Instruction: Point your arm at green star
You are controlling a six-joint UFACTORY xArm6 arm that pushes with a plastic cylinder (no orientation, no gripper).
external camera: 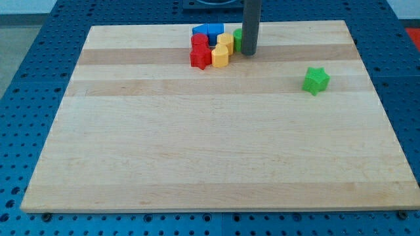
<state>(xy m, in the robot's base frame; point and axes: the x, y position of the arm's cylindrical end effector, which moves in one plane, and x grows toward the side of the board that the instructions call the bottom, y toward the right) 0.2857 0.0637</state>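
Observation:
A green star [315, 80] lies alone on the wooden board [216, 144], toward the view's upper right. My tip [249, 53] is the lower end of a dark rod coming down from the view's top. It stands to the left of the green star, a good distance away, and right beside a cluster of blocks. The cluster holds a green block [237, 40] partly hidden behind the rod, a yellow block [225, 43], a second yellow block [220, 56], a red block [199, 42], a red star [200, 58] and blue blocks [208, 30].
The board rests on a blue perforated table [26, 78] that shows on all sides. The block cluster sits close to the board's top edge.

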